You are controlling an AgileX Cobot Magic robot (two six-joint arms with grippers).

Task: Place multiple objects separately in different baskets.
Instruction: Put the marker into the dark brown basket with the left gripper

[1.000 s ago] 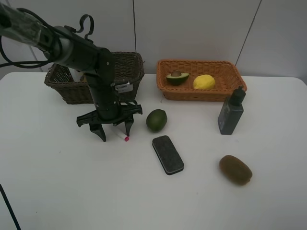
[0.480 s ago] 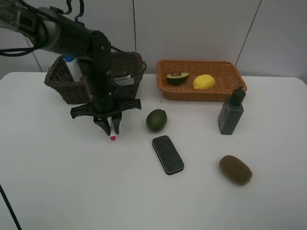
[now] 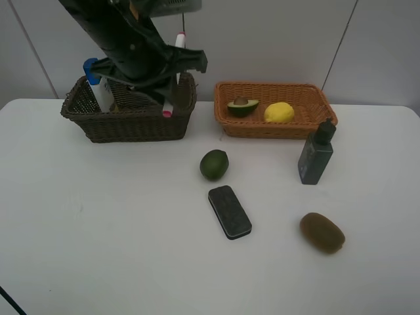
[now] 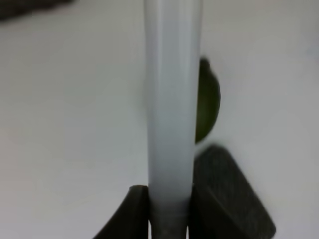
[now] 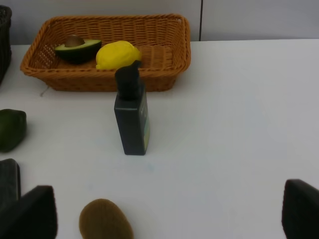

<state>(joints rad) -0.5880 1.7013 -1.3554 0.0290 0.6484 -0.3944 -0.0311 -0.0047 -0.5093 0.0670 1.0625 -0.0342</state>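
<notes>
Marker (image 3: 168,105) lifted — left hand (image 3: 170,79) near dark basket (image 3: 128,126)

A white table (image 3: 98,262) stands against pale grey wall panels (image 3: 262,39) with thin seams

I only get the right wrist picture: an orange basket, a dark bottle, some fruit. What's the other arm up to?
Observer: The left gripper is raised near the dark brown basket, shut on a white pink-tipped marker that points tip down.
Operator: Is anything inside that basket?
Observer: Yes, a blue-capped white bottle stands at its left end in the high view.
Operator: And the black edge in my corner?
Observer: That is a black eraser block, lying flat on the table just in front of the lime.
</notes>
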